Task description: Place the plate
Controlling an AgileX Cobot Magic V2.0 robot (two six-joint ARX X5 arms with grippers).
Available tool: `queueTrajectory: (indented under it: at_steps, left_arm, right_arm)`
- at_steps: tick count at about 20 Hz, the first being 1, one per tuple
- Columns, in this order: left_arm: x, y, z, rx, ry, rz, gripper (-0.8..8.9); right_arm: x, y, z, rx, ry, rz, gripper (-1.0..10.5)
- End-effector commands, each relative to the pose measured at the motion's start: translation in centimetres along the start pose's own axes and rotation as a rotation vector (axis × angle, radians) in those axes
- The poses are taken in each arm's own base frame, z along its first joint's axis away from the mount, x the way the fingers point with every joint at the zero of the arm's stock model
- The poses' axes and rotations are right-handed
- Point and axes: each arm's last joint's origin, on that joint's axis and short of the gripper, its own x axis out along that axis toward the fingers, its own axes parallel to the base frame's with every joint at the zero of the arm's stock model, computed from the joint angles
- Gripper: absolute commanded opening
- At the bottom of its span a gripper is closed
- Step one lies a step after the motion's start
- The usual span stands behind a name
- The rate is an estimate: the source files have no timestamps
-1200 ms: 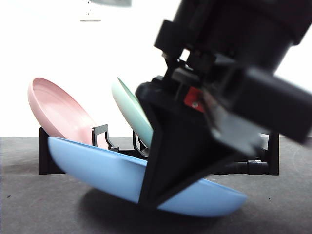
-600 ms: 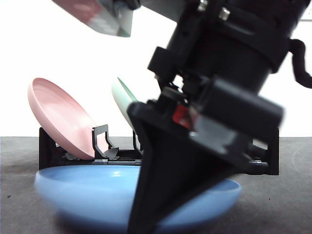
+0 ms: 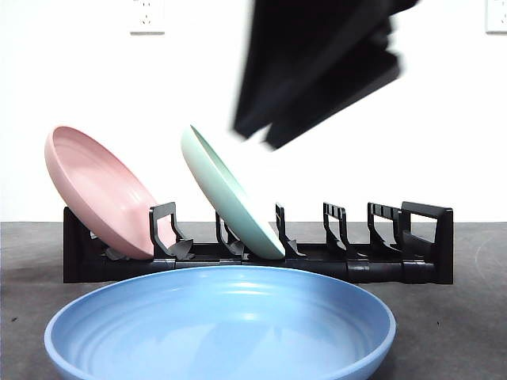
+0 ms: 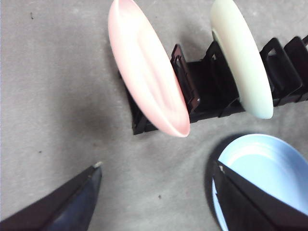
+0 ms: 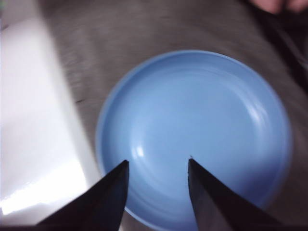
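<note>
A blue plate [image 3: 220, 324] fills the lower frame, flat on the table [image 3: 444, 332] in front of the rack [image 3: 253, 257]. Pink [image 3: 99, 190] and green [image 3: 230, 190] plates lean in its left slots. Our right gripper [image 5: 156, 166] hangs above the blue plate, jaws parted, empty; the left gripper [image 4: 156, 175] is spread wide. We should grip the rim squarely, then tilt it into a free slot.

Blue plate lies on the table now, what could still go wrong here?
1. The blue plate lies flat before the rack, not in a slot; the placing may be incomplete.
2. The right gripper, jaws open, hangs above the plate; a descent could knock it.
3. The pink plate and green plate lean in the rack; a bump might tip them.
</note>
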Motion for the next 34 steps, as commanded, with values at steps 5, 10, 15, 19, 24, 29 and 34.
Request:
queueTrajectory:
  at_steps: [5, 10, 15, 19, 24, 29, 34]
  left_arm:
    - [2.6, -0.2, 2.6, -0.144, -0.028, 0.028, 3.71]
    - [5.8, -0.2, 6.0, -0.146, 0.047, 0.105, 3.70]
    - [9.5, 0.0, 9.7, -0.153, 0.185, 0.168, 3.36]
    - [12.2, 0.5, 10.9, -0.160, 0.247, 0.185, 3.35]
    - [13.6, 0.8, 10.5, -0.164, 0.312, 0.194, 2.62]
    - [13.5, 0.8, 10.4, -0.144, 0.328, 0.192, 0.15]
    - [12.6, 0.6, 11.1, -0.122, 0.325, 0.200, 0.15]
  right_arm:
    - [-5.0, -2.7, -0.6, 0.264, -0.144, -0.116, 2.0]
    - [-6.5, -3.3, -0.9, 0.300, -0.203, -0.145, 2.0]
    - [-6.6, -3.4, -0.9, 0.325, -0.208, -0.167, 2.0]
    - [-6.6, -3.4, -0.9, 0.328, -0.208, -0.167, 2.0]
    - [-6.6, -3.4, -0.9, 0.328, -0.209, -0.167, 2.0]
    - [-6.6, -3.4, -0.9, 0.328, -0.208, -0.167, 2.0]
    - [-6.6, -3.4, -1.1, 0.330, -0.190, -0.168, 2.0]
